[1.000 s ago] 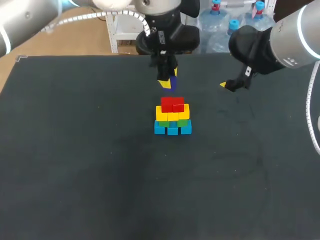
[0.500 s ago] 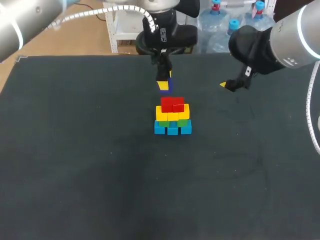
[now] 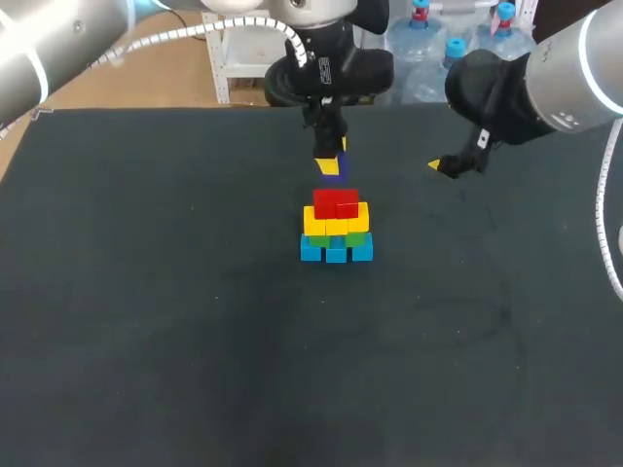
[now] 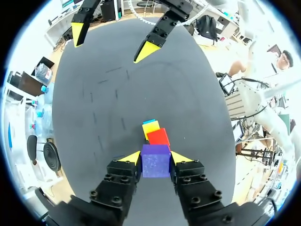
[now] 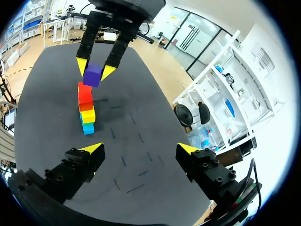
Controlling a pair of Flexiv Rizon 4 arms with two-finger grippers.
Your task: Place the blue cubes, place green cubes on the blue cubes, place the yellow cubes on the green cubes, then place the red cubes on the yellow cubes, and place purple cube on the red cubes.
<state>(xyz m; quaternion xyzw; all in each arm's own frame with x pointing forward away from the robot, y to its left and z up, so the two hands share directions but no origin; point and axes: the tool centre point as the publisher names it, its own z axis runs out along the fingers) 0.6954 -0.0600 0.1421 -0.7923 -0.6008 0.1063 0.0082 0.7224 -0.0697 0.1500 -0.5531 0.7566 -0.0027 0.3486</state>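
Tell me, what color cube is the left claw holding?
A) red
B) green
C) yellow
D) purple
D: the left gripper has both yellow tips pressed on the purple cube, held over the red cubes.

The purple cube (image 4: pixel 155 164) is showing deep violet. The left gripper (image 4: pixel 156 157) is wearing black, its fingertips (image 4: pixel 131 157) bright yellow. The stack is running in bands: red cubes (image 3: pixel 336 202), yellow cubes (image 3: pixel 336 226), green cubes (image 3: pixel 356 238), blue cubes (image 3: pixel 336 253). The table (image 3: pixel 146 321) is lying plain dark grey.

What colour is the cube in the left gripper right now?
Purple. The left wrist view shows it best: the cube sits clamped in the left gripper.
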